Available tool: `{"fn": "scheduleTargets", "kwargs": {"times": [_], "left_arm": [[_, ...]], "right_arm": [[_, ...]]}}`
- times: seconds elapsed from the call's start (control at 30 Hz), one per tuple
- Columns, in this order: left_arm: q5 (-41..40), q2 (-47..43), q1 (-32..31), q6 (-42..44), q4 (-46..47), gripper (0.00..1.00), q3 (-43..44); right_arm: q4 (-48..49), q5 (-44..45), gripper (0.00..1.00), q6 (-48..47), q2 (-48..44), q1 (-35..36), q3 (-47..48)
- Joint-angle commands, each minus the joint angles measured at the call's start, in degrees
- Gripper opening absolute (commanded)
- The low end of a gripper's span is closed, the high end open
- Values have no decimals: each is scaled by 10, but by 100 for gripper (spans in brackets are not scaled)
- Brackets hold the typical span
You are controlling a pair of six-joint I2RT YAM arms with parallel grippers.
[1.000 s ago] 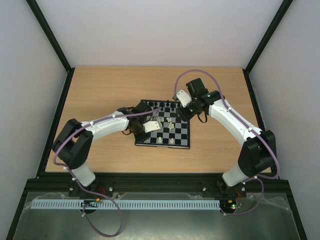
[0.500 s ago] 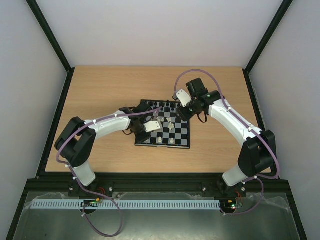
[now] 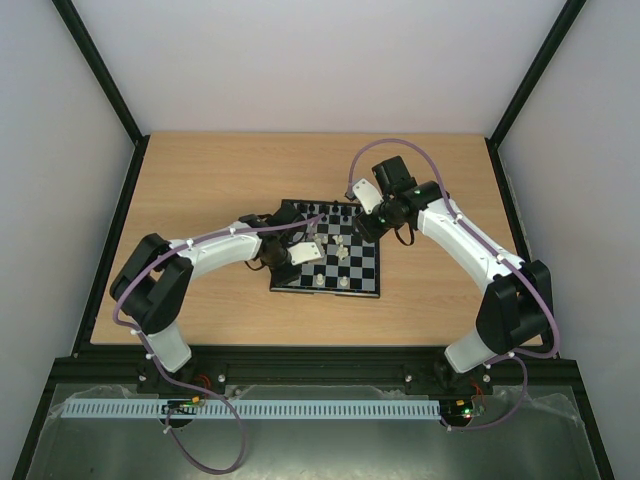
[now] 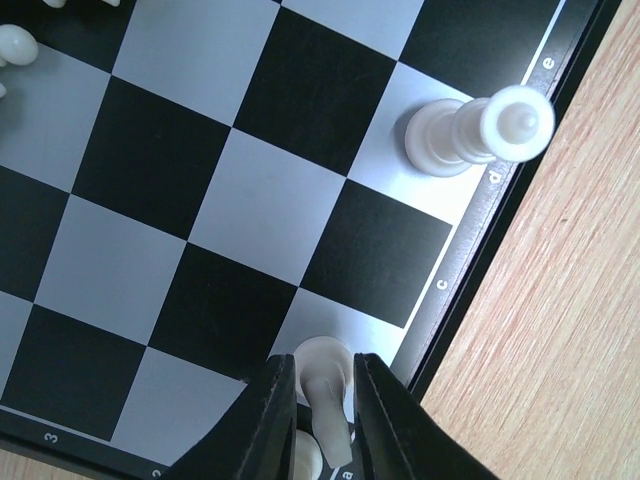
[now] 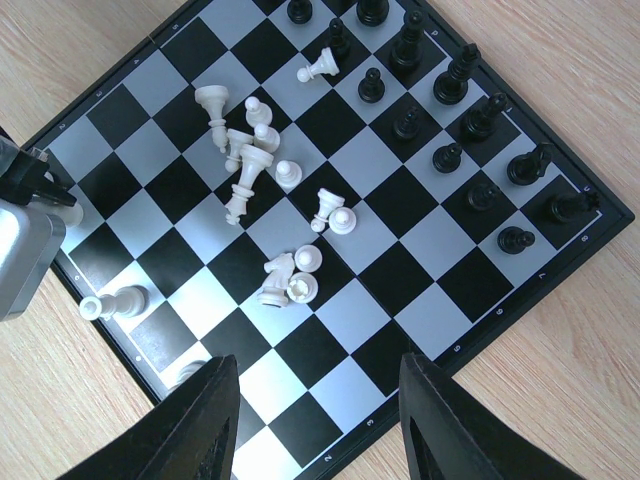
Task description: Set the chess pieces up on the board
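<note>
- Looking down from overhead, we saw a wooden table [image 3: 200, 180] with the board [image 3: 330, 292] at its middle and both arms bent over it.
- We judged the task about half done. The black pieces [image 5: 450, 110] stood in two rows along one side. Most white pieces [image 5: 250, 165] lay tumbled mid-board, and only a few stood on their home edge.
- The right gripper [image 5: 315, 365] hung above the board with its fingers wide apart and nothing between them.
- The left gripper [image 4: 322, 368] sat low at an edge square next to the corner with a white piece [image 4: 328, 410] between its fingers. We could not tell whether they pinched it or stood just clear.
- Only the left wrist view showed that piece up close. Only the right wrist view laid out the pieces singly; from overhead they were specks.
</note>
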Motion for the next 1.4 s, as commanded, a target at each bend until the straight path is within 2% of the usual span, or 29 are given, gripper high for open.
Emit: {"fn": "scheduleTargets", "kwargs": {"times": [0.0, 0.23, 0.33, 0.43, 0.57, 0.73, 0.97, 1.37], "left_arm": [[7, -1, -1, 0, -20, 21, 9], [8, -33, 23, -9, -28, 32, 51], [34, -52, 52, -23, -25, 38, 73], [68, -55, 85, -49, -25, 39, 98], [106, -39, 129, -129, 3, 36, 125], [60, 8, 127, -210, 49, 30, 161], [15, 95, 112, -243, 58, 24, 217], [-17, 182, 84, -252, 60, 23, 259]], "right_arm": [[-12, 1, 45, -6, -17, -1, -6], [-15, 4, 45, -8, -17, -1, -1], [-16, 4, 46, -11, -13, -1, 4], [-21, 4, 46, -32, -2, -1, 22], [-25, 23, 46, -59, 25, -1, 60], [-26, 14, 45, -50, 46, -1, 89], [-18, 28, 45, -45, 27, -1, 53], [-17, 41, 45, -46, -10, -1, 4]]}}
